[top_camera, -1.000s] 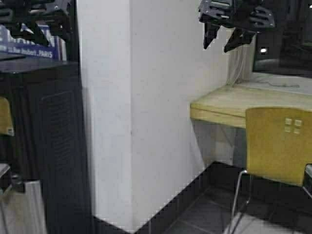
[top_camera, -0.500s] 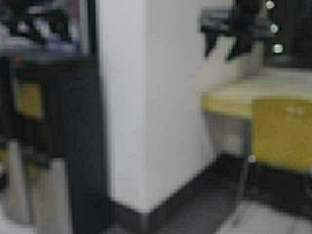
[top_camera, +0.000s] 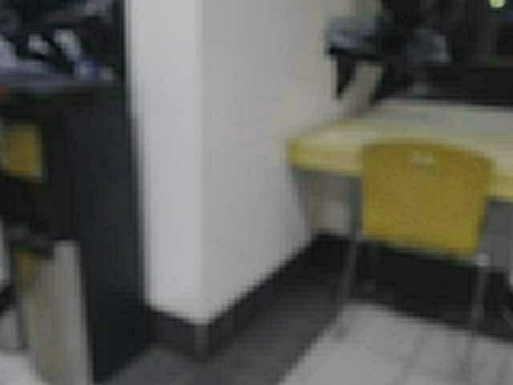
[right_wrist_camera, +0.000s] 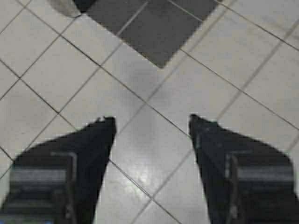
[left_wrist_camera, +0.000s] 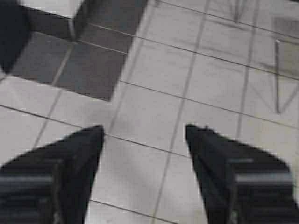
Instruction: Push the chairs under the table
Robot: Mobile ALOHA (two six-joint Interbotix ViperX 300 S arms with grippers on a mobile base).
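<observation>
A mustard-yellow chair [top_camera: 425, 196] stands on thin chrome legs in front of the pale table [top_camera: 329, 148], its back against the table's front edge at the right of the high view. A second yellow chair [top_camera: 20, 152] shows partly at the far left in front of a dark cabinet. My left gripper [top_camera: 56, 48] and right gripper [top_camera: 365, 76] hang high at the top of the high view, away from the chairs. In the wrist views the left gripper [left_wrist_camera: 144, 129] and right gripper [right_wrist_camera: 152, 119] are open over floor tiles with nothing between the fingers.
A white pillar [top_camera: 200, 160] with a dark skirting stands between the table and a tall dark cabinet [top_camera: 88, 208]. Thin chrome legs [left_wrist_camera: 278, 79] show over the pale tiled floor [left_wrist_camera: 154, 107]. Dark floor tiles [right_wrist_camera: 159, 28] run along the wall.
The robot has moved: the whole scene has shifted left in the high view, so the chair at the table shows more fully. Both grippers stay raised and open.
</observation>
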